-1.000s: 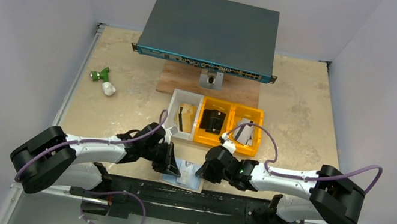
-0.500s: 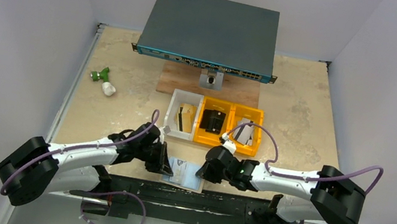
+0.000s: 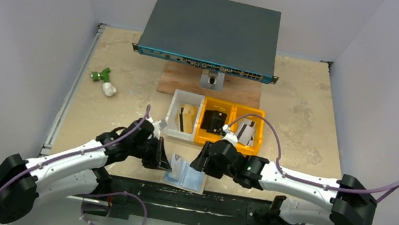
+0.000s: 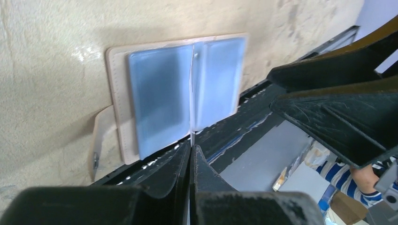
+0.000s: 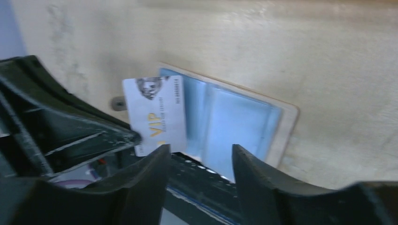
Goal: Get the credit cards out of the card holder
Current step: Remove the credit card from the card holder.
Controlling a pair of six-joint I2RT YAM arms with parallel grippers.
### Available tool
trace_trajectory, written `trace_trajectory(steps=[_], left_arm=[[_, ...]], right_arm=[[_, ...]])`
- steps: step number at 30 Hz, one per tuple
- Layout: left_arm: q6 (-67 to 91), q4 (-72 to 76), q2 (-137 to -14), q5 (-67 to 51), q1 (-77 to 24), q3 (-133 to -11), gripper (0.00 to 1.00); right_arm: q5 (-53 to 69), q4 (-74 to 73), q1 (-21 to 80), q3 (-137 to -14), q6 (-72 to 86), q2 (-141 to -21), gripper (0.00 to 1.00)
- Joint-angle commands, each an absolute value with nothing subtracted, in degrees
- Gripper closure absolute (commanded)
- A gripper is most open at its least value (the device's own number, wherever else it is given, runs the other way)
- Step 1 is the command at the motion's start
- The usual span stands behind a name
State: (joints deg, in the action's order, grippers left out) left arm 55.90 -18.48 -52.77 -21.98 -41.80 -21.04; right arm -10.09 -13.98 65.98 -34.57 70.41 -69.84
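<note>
On the bench [image 3: 305,124], the card holder [image 3: 192,178] is lying open at the near edge, blue face up. My right gripper [image 5: 199,152] is hovering above it, jaws apart and empty. My left gripper [image 4: 191,152] is pinching a white card [image 5: 157,112], seemingly extracted and next to be handed to my right gripper.

We see a mottled beige table [image 3: 308,106], and we take the white bin [image 3: 171,114] as our mark. An orange bin [image 3: 210,143] touches its right side, with a second orange bin [image 3: 245,152] beyond. Just behind lies a wooden board [image 3: 180,88]. Well to its left is a small green-and-white piece [image 3: 103,80], perhaps a fitting. Near in front, at the table's edge, the card holder [image 3: 192,178] lies open, blue face up.
</note>
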Motion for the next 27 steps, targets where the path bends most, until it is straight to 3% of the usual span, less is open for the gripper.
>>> trace_trajectory(steps=[1, 4, 11, 22, 27], left_arm=[[54.4, -19.2, -49.2, -25.8, -39.1, -24.8, 1.00], [55.5, -17.6, -47.4, -30.0, -36.2, -25.2, 1.00], [62.1, -7.0, -45.2, -41.5, -29.3, -23.0, 1.00], [70.3, 8.2, -46.4, -49.4, -25.3, -19.2, 1.00], [72.8, 13.3, -47.3, -50.8, -25.3, -18.0, 1.00]], right_arm=[[-12.1, -8.7, 66.0, -37.5, 66.8, -66.4, 0.43], [-11.3, -3.3, 65.9, -36.2, 66.3, -65.6, 0.32], [-7.5, 10.0, 63.3, -29.9, 68.9, -61.9, 0.31], [-0.3, 23.5, 58.2, -24.4, 73.0, -60.7, 0.36], [2.4, 29.2, 57.6, -22.9, 74.7, -62.0, 0.51]])
